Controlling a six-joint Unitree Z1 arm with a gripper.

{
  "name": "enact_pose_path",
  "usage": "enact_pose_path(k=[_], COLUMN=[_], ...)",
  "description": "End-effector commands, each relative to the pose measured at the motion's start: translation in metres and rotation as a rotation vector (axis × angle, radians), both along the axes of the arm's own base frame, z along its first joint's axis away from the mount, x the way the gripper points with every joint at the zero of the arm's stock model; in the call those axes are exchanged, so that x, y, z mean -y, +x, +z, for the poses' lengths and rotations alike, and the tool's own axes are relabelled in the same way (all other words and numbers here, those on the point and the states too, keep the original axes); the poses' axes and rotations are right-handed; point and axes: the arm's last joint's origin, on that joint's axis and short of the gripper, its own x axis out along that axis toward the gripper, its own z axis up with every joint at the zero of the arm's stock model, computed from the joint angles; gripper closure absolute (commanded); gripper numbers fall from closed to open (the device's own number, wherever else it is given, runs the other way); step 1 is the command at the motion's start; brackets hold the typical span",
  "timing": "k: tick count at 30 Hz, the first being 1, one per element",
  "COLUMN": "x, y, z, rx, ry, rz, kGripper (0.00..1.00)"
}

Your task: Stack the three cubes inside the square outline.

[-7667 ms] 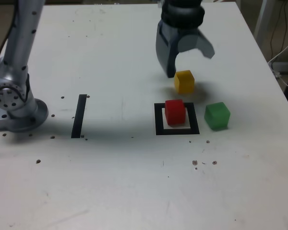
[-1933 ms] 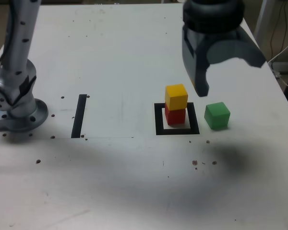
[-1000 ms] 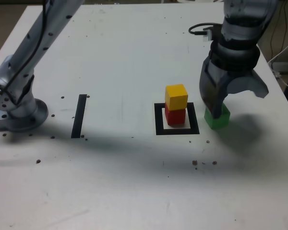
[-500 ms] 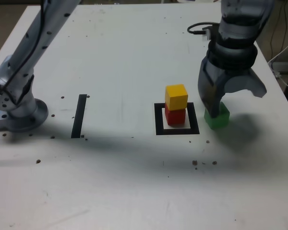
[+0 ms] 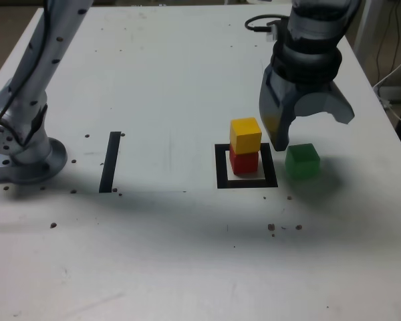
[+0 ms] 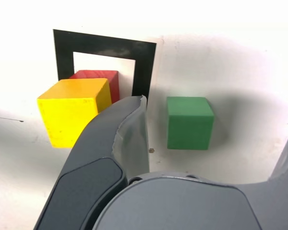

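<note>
Out across the room runs the white counter (image 5: 154, 254), marked here and there with small dark specks. Over it reaches the robot arm (image 5: 57, 50), rising from its round base (image 5: 30, 164) at the exterior view's left. The gripper (image 5: 314, 130) hangs at its end, fingers spread wide and nothing between them that I can see gripped; in the wrist view the green cube shows in the space between the two fingers.

Next down in size comes the square outline (image 5: 222, 182), black tape around a white middle. A straight black tape strip (image 5: 110, 162) lies well apart from it, towards the exterior view's left.

Then the cubes, all much of a size. The red cube (image 5: 244, 162) sits inside the outline, and the yellow cube (image 5: 245, 136) rests on top of it, slightly turned. The green cube (image 5: 303, 162) stands alone on the counter, just beside the outline on the exterior view's right.
</note>
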Motion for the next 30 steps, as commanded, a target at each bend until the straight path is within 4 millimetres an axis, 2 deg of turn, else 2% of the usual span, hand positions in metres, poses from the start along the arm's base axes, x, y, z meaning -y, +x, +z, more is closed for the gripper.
enact_pose_path(k=[1,10,18,24,30], x=[-0.001,0.001,0.002,0.003,0.006], y=[0.001,0.011,0.018,0.026,0.027], z=[-0.007,-0.029,-0.040,-0.052,-0.050], rx=[-0.010,-0.016,-0.005,-0.007,0.000], ry=[0.001,-0.023,-0.030,-0.043,-0.045], rz=[0.002,0.002,0.015,0.020,0.016], kGripper=[0.01,0.04,0.18,0.22,0.36])
